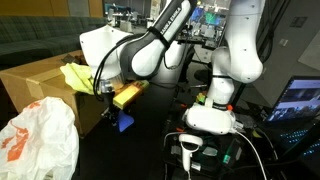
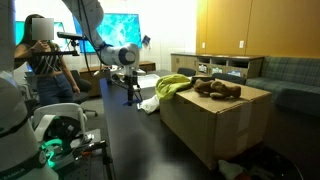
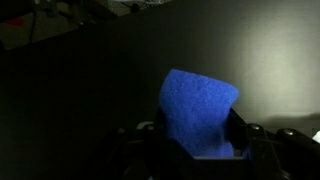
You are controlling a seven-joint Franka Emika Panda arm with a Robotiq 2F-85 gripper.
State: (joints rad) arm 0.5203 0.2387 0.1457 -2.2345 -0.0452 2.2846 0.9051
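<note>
The blue sponge (image 3: 198,100) fills the lower middle of the wrist view. It is pinched between the two fingers of the tool (image 3: 200,142), and the jaws stand about half closed on it. In an exterior view the blue sponge (image 1: 124,122) hangs at centre left, just beside the cardboard box (image 1: 40,88). The grip seems to take only one edge, so slow and steady carrying would be safest.

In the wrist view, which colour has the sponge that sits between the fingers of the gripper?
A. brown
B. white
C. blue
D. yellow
C: in the wrist view the blue sponge stands between the fingers of the gripper, and in an exterior view it hangs under the gripper, while the yellow cloth lies apart on the cardboard box.
</note>
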